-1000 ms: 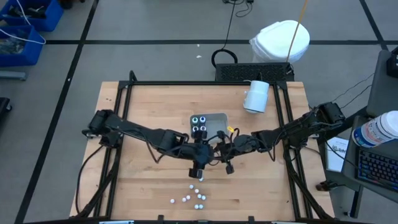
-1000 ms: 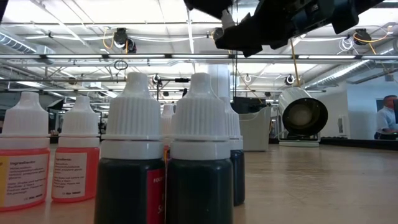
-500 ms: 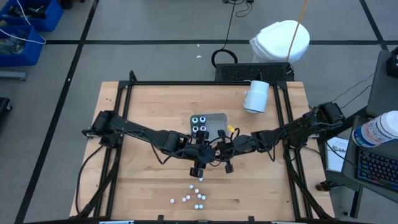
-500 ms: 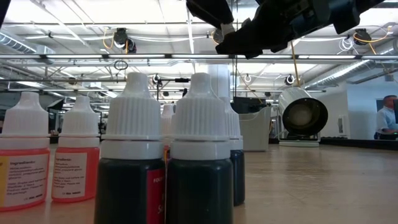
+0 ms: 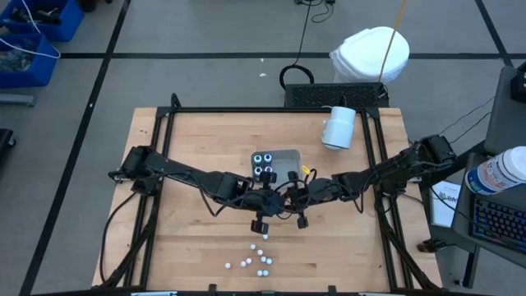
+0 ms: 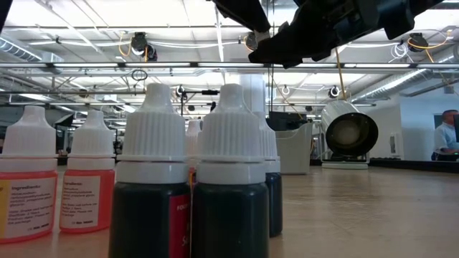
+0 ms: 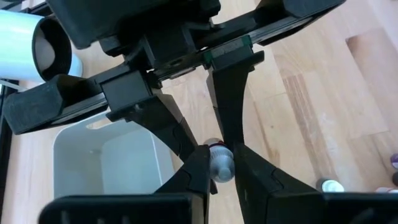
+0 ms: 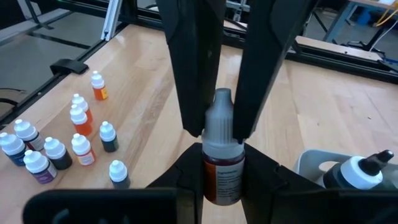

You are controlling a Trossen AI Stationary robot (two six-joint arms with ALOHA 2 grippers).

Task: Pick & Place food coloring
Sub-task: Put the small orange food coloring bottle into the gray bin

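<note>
Both grippers meet above the table's middle on one food coloring bottle (image 8: 221, 155), which has dark red liquid and a white cap. My right gripper (image 8: 222, 171) is shut on its body, and my left gripper (image 7: 221, 167) is shut on its cap. Several more food coloring bottles (image 5: 253, 261) stand loose near the table's near edge and fill the low view's foreground (image 6: 179, 193). Other bottles (image 5: 263, 164) stand in the grey tray (image 5: 288, 156). My left gripper pinches the bottle's white cap (image 8: 221, 102) between its two fingers (image 8: 186, 93), slanting steeply down from the table's left. The cap end faces this gripper. The bottle is lifted clear of the table. My right gripper pinches the bottle's labelled body (image 8: 217, 180) between its two fingers (image 8: 186, 177), coming level from the table's right. The cap sticks out past the fingertips toward my left gripper. The bottle is clear of the table.
A large white cylinder (image 5: 339, 127) lies on its side at the table's far right. The grey tray (image 8: 311, 163) sits just beyond the grippers toward the far edge. Bare wood lies to the left and right of the loose bottles.
My left gripper has shut on the bottle's cap; in the low view its finger has come in and down against the white cap. The bottle has stayed where it was, in my right gripper.
</note>
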